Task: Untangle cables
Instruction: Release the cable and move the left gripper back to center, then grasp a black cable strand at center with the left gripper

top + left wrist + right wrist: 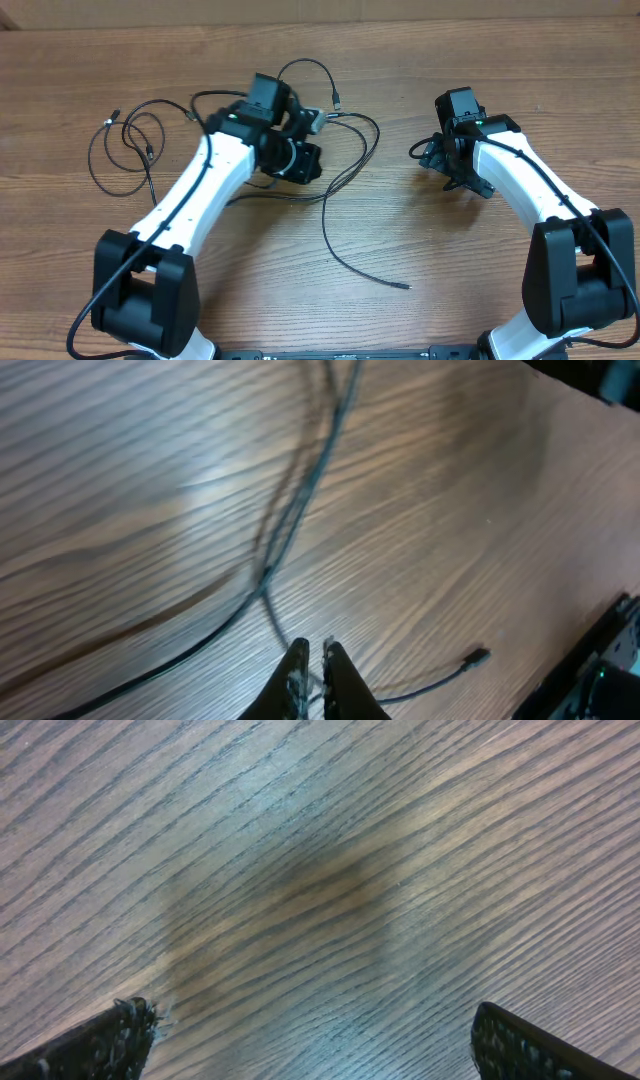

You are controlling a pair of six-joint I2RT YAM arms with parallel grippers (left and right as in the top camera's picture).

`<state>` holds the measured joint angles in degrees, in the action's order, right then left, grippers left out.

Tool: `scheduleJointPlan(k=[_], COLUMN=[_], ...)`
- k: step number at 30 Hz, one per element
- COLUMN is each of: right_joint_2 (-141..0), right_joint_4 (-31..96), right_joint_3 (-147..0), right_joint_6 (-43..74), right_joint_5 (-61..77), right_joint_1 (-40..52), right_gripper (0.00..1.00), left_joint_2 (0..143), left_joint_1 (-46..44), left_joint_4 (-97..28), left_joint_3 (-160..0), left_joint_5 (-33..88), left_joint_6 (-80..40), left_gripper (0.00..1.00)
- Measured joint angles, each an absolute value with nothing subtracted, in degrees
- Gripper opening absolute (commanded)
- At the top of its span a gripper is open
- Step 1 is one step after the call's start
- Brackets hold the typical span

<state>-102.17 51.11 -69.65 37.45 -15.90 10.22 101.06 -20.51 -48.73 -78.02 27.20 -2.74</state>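
Observation:
Thin black cables (345,150) lie in crossing loops in the middle of the table, and one long strand ends in a plug (404,287) toward the front. A separate looped cable (120,150) lies at the left. My left gripper (298,165) sits over the central tangle. In the left wrist view it (314,652) is nearly shut and empty above a thin cable strand that lies on the table below its fingertips, with a small plug (480,655) lying just to the right. My right gripper (452,168) stands wide open over bare wood, nothing between its fingers (500,1040).
A silver-tipped connector (312,120) and another small plug (337,101) lie just behind the left wrist. The wooden table (450,290) stretches to the front right; its far edge (400,20) runs along the top.

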Motion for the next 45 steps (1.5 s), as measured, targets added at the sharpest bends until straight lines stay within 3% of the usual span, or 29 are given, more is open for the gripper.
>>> scheduleJointPlan(k=[17, 19, 22, 30, 35, 40, 45], right_joint_2=[-102.17, -102.17, -102.17, -102.17, -102.17, -102.17, -102.17], right_joint_4=[51.13, 51.13, 51.13, 51.18, 51.13, 51.16, 51.13], right_joint_3=[-69.65, -69.65, -69.65, -69.65, -69.65, -69.65, -69.65], right_joint_6=[37.45, 37.43, 37.45, 37.43, 37.43, 37.43, 37.45], right_joint_5=[-15.90, -15.88, -15.90, -15.90, -15.88, -15.90, -15.88], right_joint_1=[10.22, 10.22, 10.22, 10.22, 10.22, 10.22, 10.22], right_gripper=[1.00, 1.00, 1.00, 1.00, 1.00, 1.00, 1.00], left_joint_2=[101.06, 101.06, 101.06, 102.76, 107.57, 110.98, 111.55], left_joint_1=[-34.98, -35.59, -35.79, -35.81, -35.81, -35.81, -35.59], left_joint_4=[-42.54, -42.52, -42.33, -40.69, -40.42, -39.70, -37.17], left_joint_3=[-78.02, -78.02, -78.02, -78.02, -78.02, -77.91, -77.91], left_joint_5=[15.66, 13.74, 11.70, 9.85, 9.43, 8.51, 7.84], left_joint_6=[-2.57, -2.55, -2.39, -2.35, -2.46, -2.57, -2.57], left_gripper=[0.09, 0.13, 0.04, 0.09, 0.06, 0.08, 0.16])
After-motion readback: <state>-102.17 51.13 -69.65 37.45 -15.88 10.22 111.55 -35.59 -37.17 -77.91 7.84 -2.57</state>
